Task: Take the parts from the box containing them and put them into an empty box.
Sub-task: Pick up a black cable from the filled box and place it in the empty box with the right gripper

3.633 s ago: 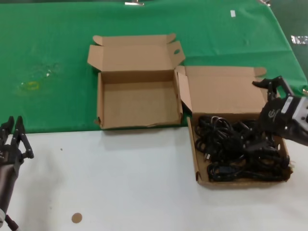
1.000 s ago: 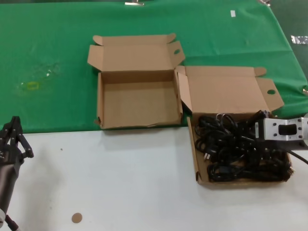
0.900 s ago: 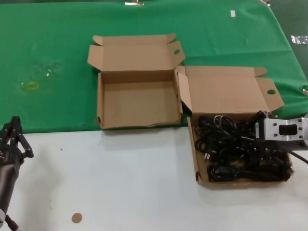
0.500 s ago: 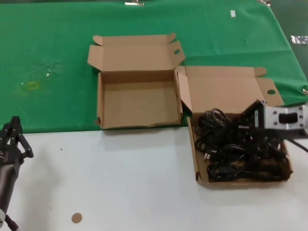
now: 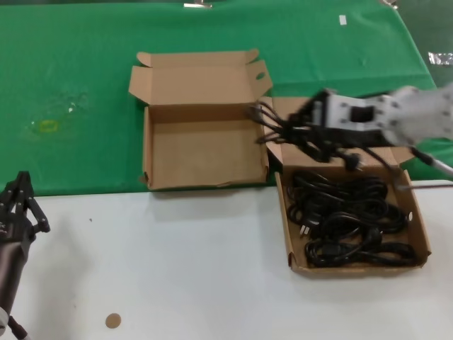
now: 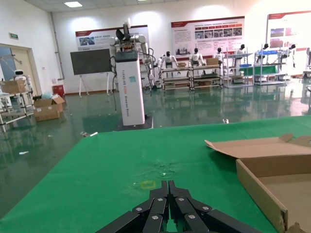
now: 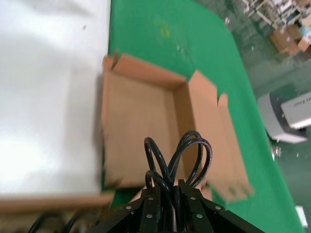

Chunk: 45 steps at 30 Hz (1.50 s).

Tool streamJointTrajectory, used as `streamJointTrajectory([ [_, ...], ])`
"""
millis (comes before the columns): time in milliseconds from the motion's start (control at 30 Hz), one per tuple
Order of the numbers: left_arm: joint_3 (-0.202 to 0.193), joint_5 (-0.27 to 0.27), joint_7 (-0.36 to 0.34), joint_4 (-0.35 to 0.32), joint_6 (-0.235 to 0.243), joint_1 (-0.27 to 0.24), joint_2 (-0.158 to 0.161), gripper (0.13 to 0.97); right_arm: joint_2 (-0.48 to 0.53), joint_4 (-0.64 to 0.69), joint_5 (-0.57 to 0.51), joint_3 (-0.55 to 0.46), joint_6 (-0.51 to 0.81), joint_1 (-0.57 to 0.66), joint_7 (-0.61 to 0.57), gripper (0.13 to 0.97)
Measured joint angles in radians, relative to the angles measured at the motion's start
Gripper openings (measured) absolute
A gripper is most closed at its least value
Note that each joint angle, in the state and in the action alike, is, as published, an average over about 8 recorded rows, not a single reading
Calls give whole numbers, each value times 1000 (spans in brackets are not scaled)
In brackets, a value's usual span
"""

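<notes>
Your right gripper, fingers clamped on one cord bundle, holds it above the gap between the full box and the empty box; carry it over the tray before releasing, minding the dangling plug; left gripper parked, fingers together.

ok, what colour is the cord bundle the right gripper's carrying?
Black. The cord bundle in the right gripper shows best in the right wrist view, against the brown cardboard.

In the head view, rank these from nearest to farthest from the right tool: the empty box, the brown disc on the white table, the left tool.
1. Empty box, just left of the right tool.
2. Left tool, far left edge.
3. Brown disc, near front-left; roughly as far as the left tool, hard to separate.
</notes>
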<state>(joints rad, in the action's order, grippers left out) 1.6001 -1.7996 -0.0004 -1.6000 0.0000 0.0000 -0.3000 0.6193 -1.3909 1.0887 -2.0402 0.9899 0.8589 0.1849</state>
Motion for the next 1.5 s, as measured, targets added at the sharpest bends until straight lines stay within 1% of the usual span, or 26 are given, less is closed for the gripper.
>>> streamJointTrajectory([
  [500,0,0,0,0,0,0,0,152,-290,148,-130,-108,-38,164,49,209],
  [767,0,0,0,0,0,0,0,152,-398,226,-178,-140,-68,203,63,208],
  [1000,0,0,0,0,0,0,0,152,-436,278,-202,-156,-89,203,56,208],
  [1500,0,0,0,0,0,0,0,152,-444,357,-215,-159,-127,195,13,207],
])
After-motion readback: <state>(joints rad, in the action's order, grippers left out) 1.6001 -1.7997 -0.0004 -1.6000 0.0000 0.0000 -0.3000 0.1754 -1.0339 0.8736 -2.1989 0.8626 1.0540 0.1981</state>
